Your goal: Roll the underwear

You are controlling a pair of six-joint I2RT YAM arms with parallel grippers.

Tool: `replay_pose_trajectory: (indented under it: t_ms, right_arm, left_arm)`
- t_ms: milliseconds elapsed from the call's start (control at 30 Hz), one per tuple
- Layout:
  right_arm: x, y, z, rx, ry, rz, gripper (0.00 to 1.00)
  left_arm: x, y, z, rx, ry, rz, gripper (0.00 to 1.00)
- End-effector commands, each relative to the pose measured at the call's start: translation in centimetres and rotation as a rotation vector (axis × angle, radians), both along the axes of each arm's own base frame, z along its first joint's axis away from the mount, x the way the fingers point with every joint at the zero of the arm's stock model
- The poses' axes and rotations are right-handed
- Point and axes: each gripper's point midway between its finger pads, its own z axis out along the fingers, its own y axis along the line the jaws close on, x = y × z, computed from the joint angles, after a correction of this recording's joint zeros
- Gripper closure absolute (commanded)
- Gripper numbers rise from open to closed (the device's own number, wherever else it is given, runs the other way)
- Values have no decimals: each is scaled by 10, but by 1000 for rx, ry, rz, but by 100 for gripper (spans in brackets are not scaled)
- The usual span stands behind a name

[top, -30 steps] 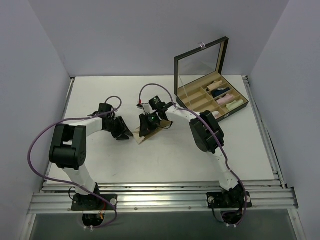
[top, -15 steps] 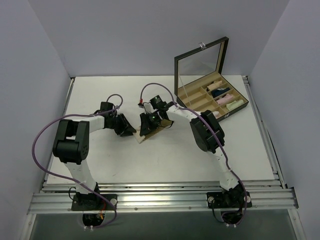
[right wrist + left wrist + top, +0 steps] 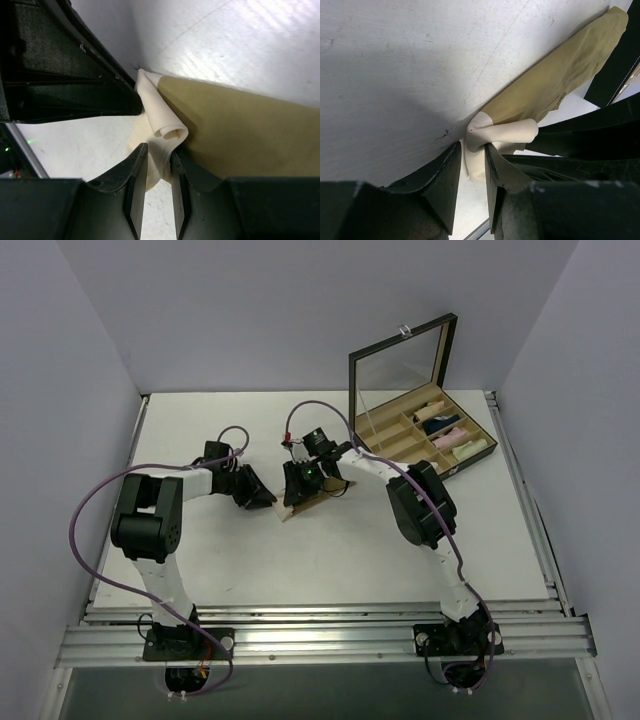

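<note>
I'm pinching the underwear [image 3: 555,75] at its pale band [image 3: 505,132], left fingers [image 3: 445,190] and right fingers [image 3: 134,192]; uneven pull could uncurl it.

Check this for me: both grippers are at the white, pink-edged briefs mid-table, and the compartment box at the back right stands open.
The colour is wrong. They are tan-beige briefs with a paler band, as both wrist views show. The left gripper and right gripper do meet at them mid-table, and the compartment box at the back right does stand open.
</note>
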Motion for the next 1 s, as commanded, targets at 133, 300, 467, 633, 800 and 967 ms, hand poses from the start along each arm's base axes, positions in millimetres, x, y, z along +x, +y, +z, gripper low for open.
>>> replay_pose_trajectory:
  t_ms: [133,300,467,633,800,967]
  right_arm:
    - [25,-21,38,-80,-151,-111,78]
    - [26,-22,42,-86,-159,-118,78]
    - [28,-14,64,-46,-222,-112,79]
    - [14,-1,52,-26,-207,-68,82]
    - [1,1,34,-64,-221,-45,82]
    - [-6,-8,12,-129,-214,-38,83]
  left_arm:
    - [-13,11,-40,128,73,-5,64]
    - [-12,6,-41,127,83,-19,64]
    - [-10,6,-42,134,93,-19,64]
    - [-11,5,-45,138,110,-21,64]
    - [-11,5,-45,143,121,-22,64]
    - [-11,6,-46,148,130,-21,64]
